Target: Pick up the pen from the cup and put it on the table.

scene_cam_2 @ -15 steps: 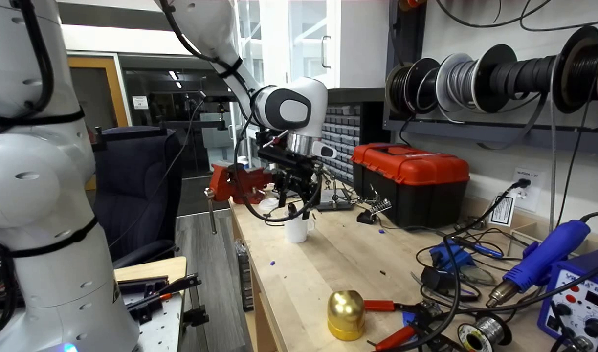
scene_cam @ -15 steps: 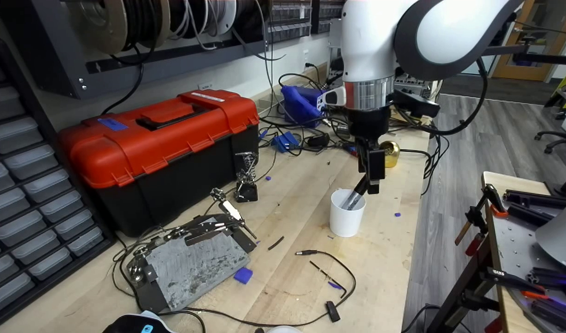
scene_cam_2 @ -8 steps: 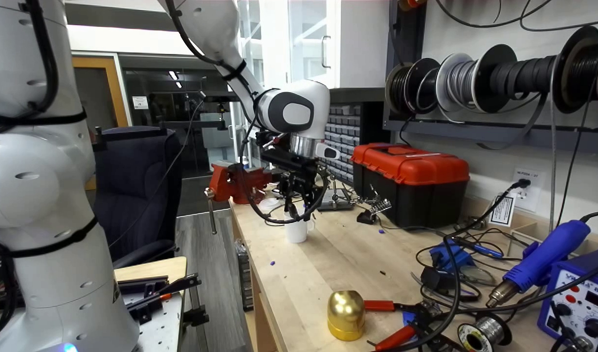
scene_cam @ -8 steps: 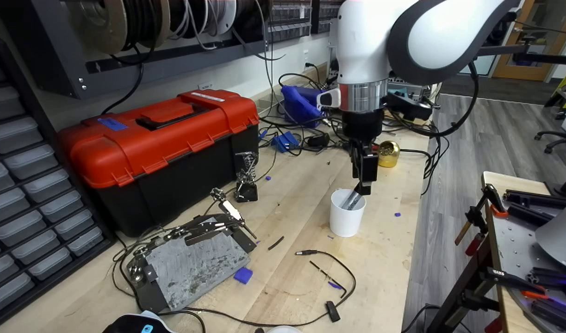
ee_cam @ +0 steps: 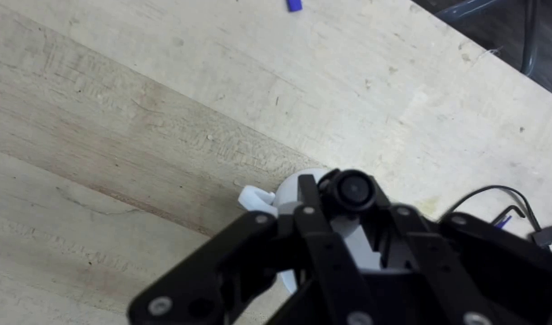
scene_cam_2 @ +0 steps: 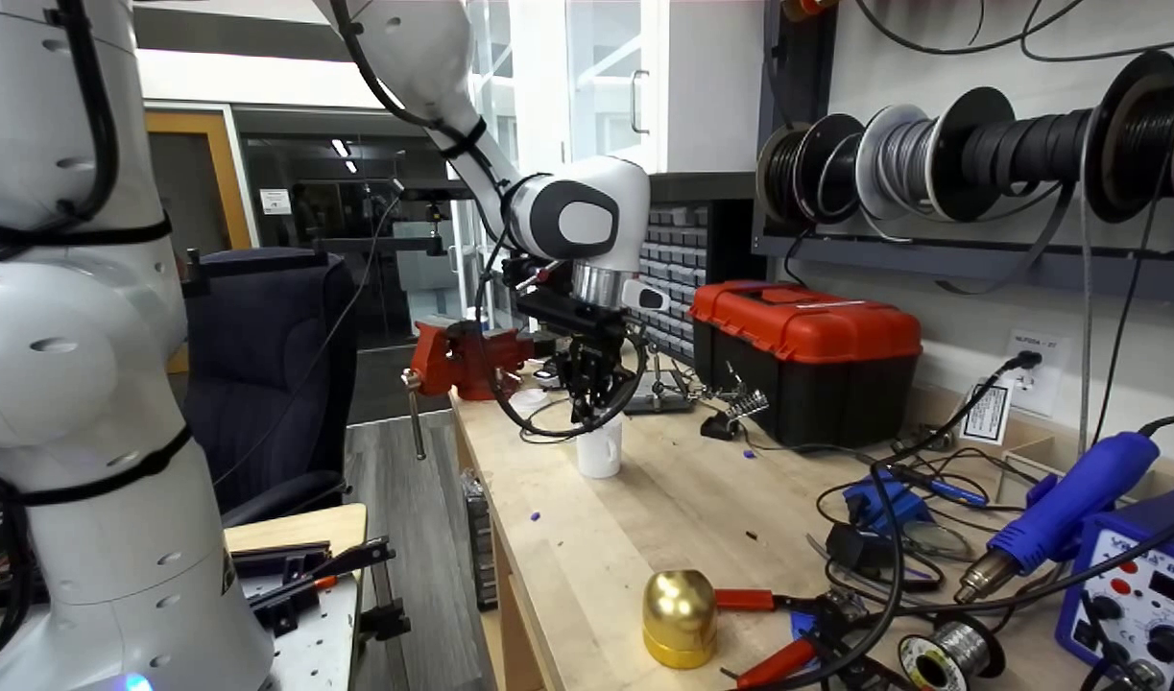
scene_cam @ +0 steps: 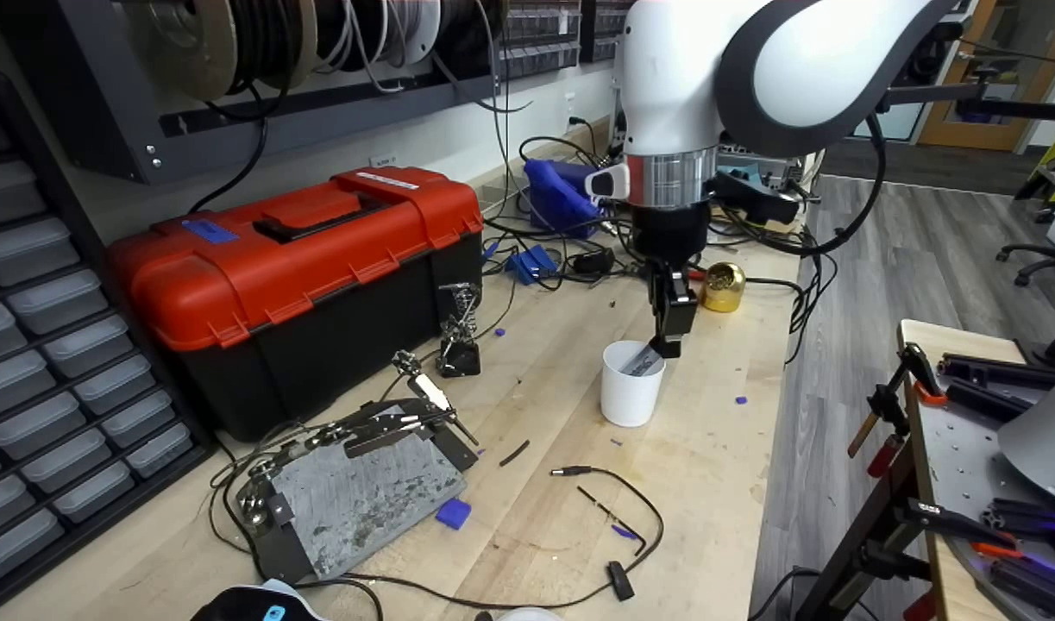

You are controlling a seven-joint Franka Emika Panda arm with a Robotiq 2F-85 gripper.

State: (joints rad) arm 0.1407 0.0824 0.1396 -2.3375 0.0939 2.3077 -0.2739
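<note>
The white cup [scene_cam: 631, 395] stands on the wooden table [scene_cam: 553, 405], seen in both exterior views and from above in the wrist view, with its handle [ee_cam: 256, 198] to the left there. Leaning in the cup, the pen shows its grey lower part [scene_cam: 642, 360] inside the rim. Its round black end [ee_cam: 353, 188] sits between the fingers of my gripper [ee_cam: 343, 183], which are closing on it from both sides. My gripper is just above the cup's rim, on the side toward the table's edge in an exterior view. The pen's lower tip is hidden inside the cup.
A red and black toolbox [scene_cam: 311, 276] stands by the wall. Near the cup lie a thin cable [scene_cam: 656, 517] and a small hex key [scene_cam: 612, 513]. A gold container [scene_cam_2: 680, 619] and pliers [scene_cam_2: 783, 662] are farther along the bench.
My gripper has come down and is closing on the pen's upper end. The cup has slid slightly, away from the table's open edge, with the pen leaning differently in it.
</note>
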